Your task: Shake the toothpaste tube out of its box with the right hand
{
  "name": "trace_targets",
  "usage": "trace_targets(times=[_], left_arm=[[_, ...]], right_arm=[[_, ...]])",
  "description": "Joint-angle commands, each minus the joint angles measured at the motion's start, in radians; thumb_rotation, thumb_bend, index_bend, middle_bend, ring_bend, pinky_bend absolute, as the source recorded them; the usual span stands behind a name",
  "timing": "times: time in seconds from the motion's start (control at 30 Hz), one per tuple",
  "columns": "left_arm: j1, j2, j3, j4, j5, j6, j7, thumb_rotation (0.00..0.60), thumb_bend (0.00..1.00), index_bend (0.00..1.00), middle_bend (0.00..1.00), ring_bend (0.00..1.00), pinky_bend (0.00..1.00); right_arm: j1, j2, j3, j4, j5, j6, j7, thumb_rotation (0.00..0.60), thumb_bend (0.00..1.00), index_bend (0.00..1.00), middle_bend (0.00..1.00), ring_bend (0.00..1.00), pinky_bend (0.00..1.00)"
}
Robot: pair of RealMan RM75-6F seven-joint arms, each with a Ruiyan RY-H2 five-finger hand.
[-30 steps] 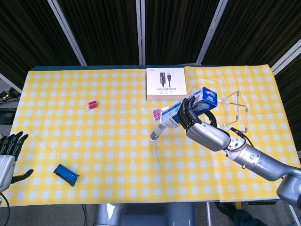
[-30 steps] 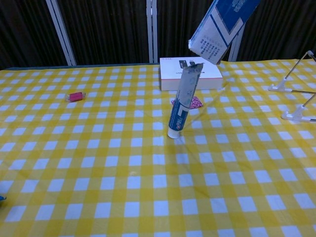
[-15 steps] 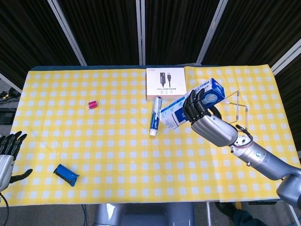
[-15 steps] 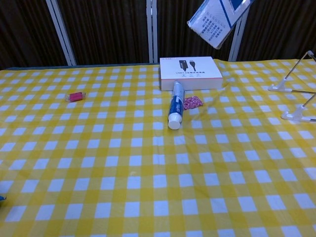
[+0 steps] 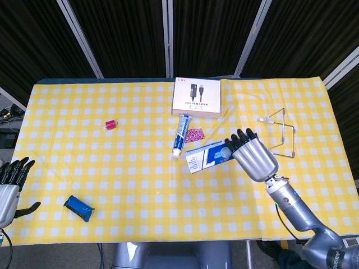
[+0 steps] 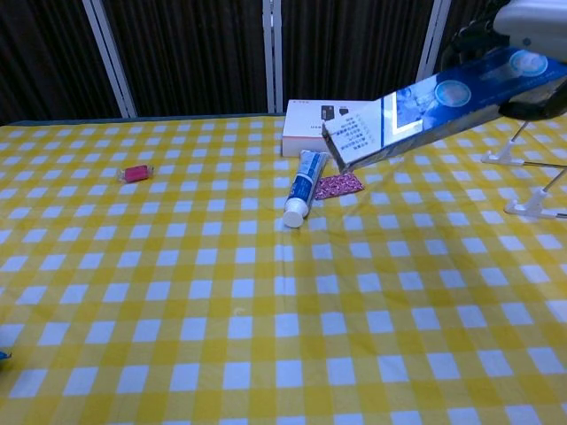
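Toothpaste box (image 5: 208,156) is held up off the table by the right hand (image 5: 253,156), fingers wrapped over its right end, open end pointing left and tilted down; in chest view that end shows a flap and nothing sticking out, inside can't be seen. Toothpaste tube (image 5: 180,134) lies out on the cloth just left of the box, cap toward the near-left, tail end near the white carton (image 5: 196,97) at the back. L to R otherwise: left hand (image 5: 10,188) at far left edge w/ fingers apart, holding nothing; blue packet (image 5: 78,208) near front-left; small red item (image 5: 110,124) mid-left; pink patterned scrap (image 5: 194,134) just right of the tube, betw. tube and box; wire stand (image 5: 282,131) right of the hand. Surface is a yellow-white check cloth (image 5: 129,168); dark curtains w/ pale frame bars behind.
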Motion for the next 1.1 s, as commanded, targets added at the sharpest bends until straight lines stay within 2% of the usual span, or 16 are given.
trace_targets(times=[0.03,0.1,0.17,0.27,0.33,0.5,0.6,0.73,0.83,1.0,1.1], left_arm=[[-0.001,-0.001,-0.001,0.002,-0.003,-0.002,0.000,0.600,0.00,0.00,0.00,0.00,0.00],[-0.002,-0.001,-0.001,0.003,-0.005,-0.004,0.000,0.600,0.00,0.00,0.00,0.00,0.00],[-0.003,-0.001,-0.001,0.003,-0.007,-0.006,-0.001,0.600,0.00,0.00,0.00,0.00,0.00],[-0.003,0.001,-0.002,0.004,-0.009,-0.007,-0.006,0.600,0.00,0.00,0.00,0.00,0.00],[-0.003,0.003,-0.003,0.004,-0.010,-0.007,-0.009,0.600,0.00,0.00,0.00,0.00,0.00],[-0.003,0.005,-0.002,0.003,-0.009,-0.007,-0.011,0.600,0.00,0.00,0.00,0.00,0.00],[-0.001,0.009,-0.002,0.000,-0.005,-0.002,-0.019,0.600,0.00,0.00,0.00,0.00,0.00],[0.003,0.015,-0.001,-0.002,0.004,0.008,-0.030,0.600,0.00,0.00,0.00,0.00,0.00],[0.006,0.016,0.002,-0.004,0.016,0.019,-0.033,0.600,0.00,0.00,0.00,0.00,0.00],[0.009,0.011,0.006,0.000,0.034,0.029,-0.031,0.600,0.00,0.00,0.00,0.00,0.00],[0.011,0.008,0.008,0.002,0.042,0.033,-0.028,0.600,0.00,0.00,0.00,0.00,0.00]], right_arm=[[-0.010,-0.064,-0.031,0.006,0.051,-0.030,0.023,0.600,0.43,0.45,0.37,0.28,0.37],[-0.011,-0.086,-0.039,0.014,0.062,-0.034,0.027,0.600,0.41,0.44,0.37,0.29,0.34],[-0.012,-0.108,-0.049,0.027,0.062,-0.034,0.031,0.600,0.34,0.39,0.34,0.29,0.29],[-0.016,-0.133,-0.066,0.042,0.063,-0.037,0.046,0.600,0.15,0.21,0.20,0.22,0.18],[-0.022,-0.133,-0.073,0.032,0.078,-0.040,0.050,0.600,0.09,0.14,0.13,0.15,0.13],[-0.040,-0.107,-0.090,0.005,0.043,-0.001,0.023,0.600,0.07,0.11,0.06,0.06,0.05],[-0.083,-0.061,-0.128,-0.011,-0.030,0.070,0.041,0.600,0.07,0.10,0.06,0.05,0.05],[-0.148,0.005,-0.168,0.008,-0.128,0.187,0.137,0.600,0.07,0.10,0.06,0.04,0.02],[-0.217,0.052,-0.198,0.070,-0.180,0.310,0.304,0.600,0.06,0.10,0.06,0.03,0.00],[-0.297,0.045,-0.214,0.192,-0.208,0.445,0.469,0.600,0.00,0.09,0.05,0.01,0.00],[-0.341,0.030,-0.216,0.223,-0.181,0.488,0.557,0.600,0.00,0.04,0.02,0.00,0.00]])
